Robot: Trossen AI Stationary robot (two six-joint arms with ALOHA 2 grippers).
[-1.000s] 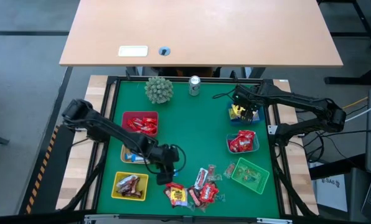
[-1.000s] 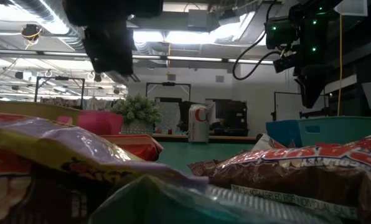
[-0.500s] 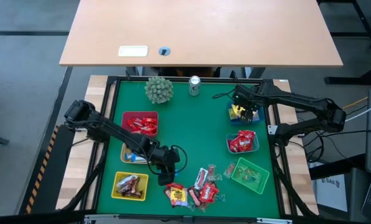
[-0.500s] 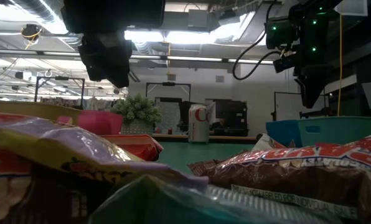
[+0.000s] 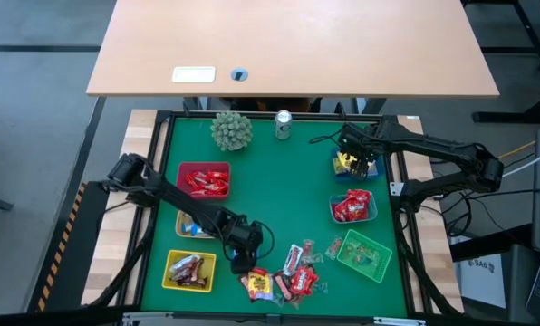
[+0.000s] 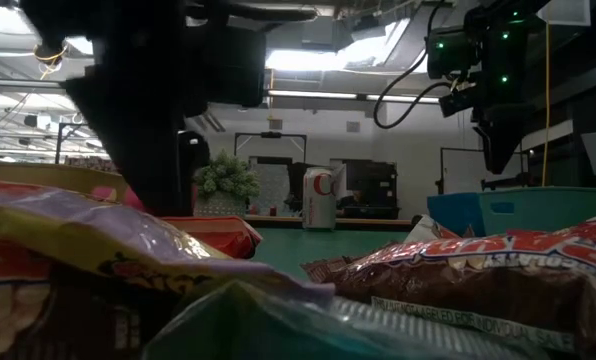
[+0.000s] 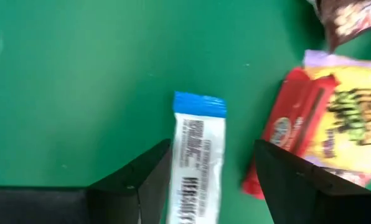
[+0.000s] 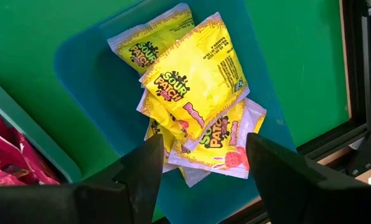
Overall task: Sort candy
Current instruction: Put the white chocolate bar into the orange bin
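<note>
The left gripper [image 7: 207, 165] hangs low with its jaws spread around a blue-and-white wrapped candy bar [image 7: 197, 155] lying on the green table mat [image 7: 79, 74], while the right gripper [image 8: 201, 163] waits, jaws spread, over yellow candy bags [image 8: 195, 81] in a blue plastic basket [image 8: 92, 68].

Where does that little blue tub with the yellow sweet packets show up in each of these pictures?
High view: the blue tub sits at the mat's far right, under the right tool.
Low view: cannot pick it out for sure.
Left wrist view: not in it.
Right wrist view: fills the middle, yellow packets inside.
Shared landmark: the yellow packets.
</note>
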